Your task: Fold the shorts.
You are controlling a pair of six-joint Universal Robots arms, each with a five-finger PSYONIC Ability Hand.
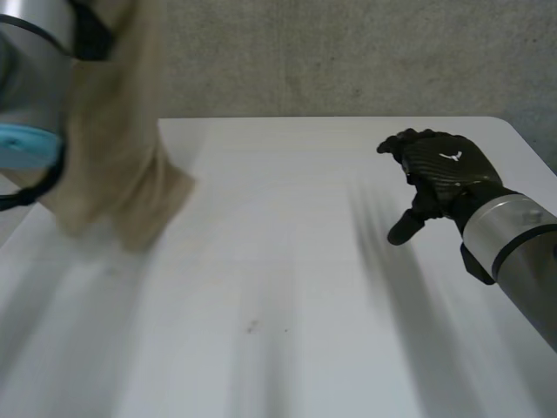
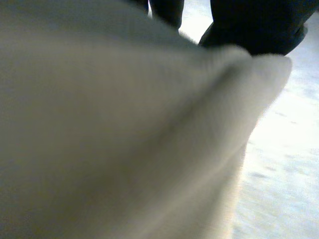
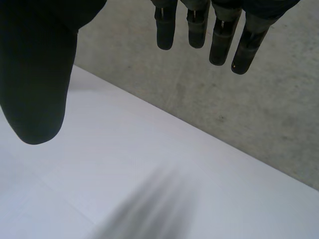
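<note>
Beige shorts (image 1: pixel 122 174) in left hand (image 2: pixel 259 25), right hand (image 1: pixel 444 174) apart

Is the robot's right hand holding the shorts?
No, the right hand hovers open and empty above the white table.

The black right hand (image 1: pixel 444 174) bears a small white mark (image 1: pixel 450 157) and ends a silver-grey right arm (image 1: pixel 513 235); the grey left arm (image 1: pixel 30 61) carries a light-blue cap (image 1: pixel 26 146).
</note>
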